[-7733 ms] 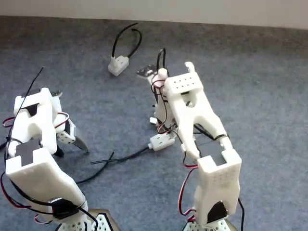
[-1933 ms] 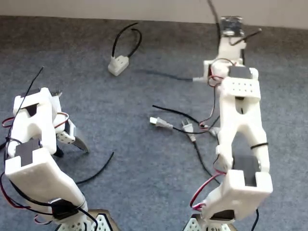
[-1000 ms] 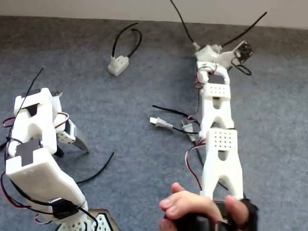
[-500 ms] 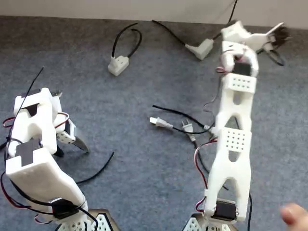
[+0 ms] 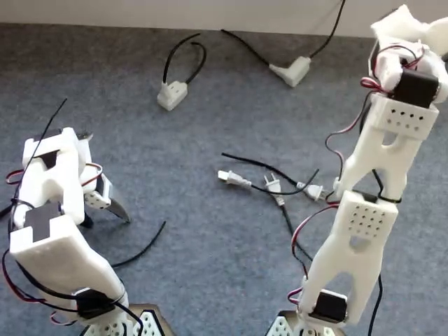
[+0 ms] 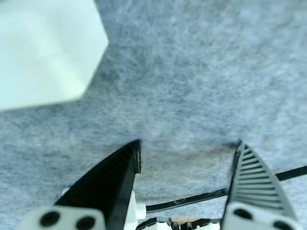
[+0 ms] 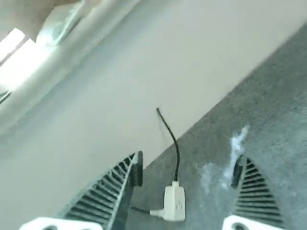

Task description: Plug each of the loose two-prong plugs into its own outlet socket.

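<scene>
Three loose two-prong plugs [image 5: 233, 178], [image 5: 271, 185], [image 5: 311, 190] lie on black cables in the middle of the grey carpet. One white outlet socket [image 5: 171, 94] sits at the back left with a looped black cable. A second socket [image 5: 292, 70] lies at the back near the wall, and the right wrist view has this socket [image 7: 174, 203] beyond my right gripper [image 7: 188, 160], which is open and empty, raised and apart from it. My left gripper [image 6: 188, 146] is open over bare carpet, and it stands low at the left [image 5: 105, 205], far from the plugs.
The right arm [image 5: 378, 182] stretches from the front edge to the back right corner, beside the plugs. A loose black cable [image 5: 140, 252] lies near the left arm. A pale wall [image 5: 210, 14] borders the carpet at the back. A blurred white block [image 6: 43, 48] sits near the left wrist camera.
The right arm swung from the middle to the back right, let go of the second socket near the wall and rose. A hand at the front edge is gone. The left arm stayed still.
</scene>
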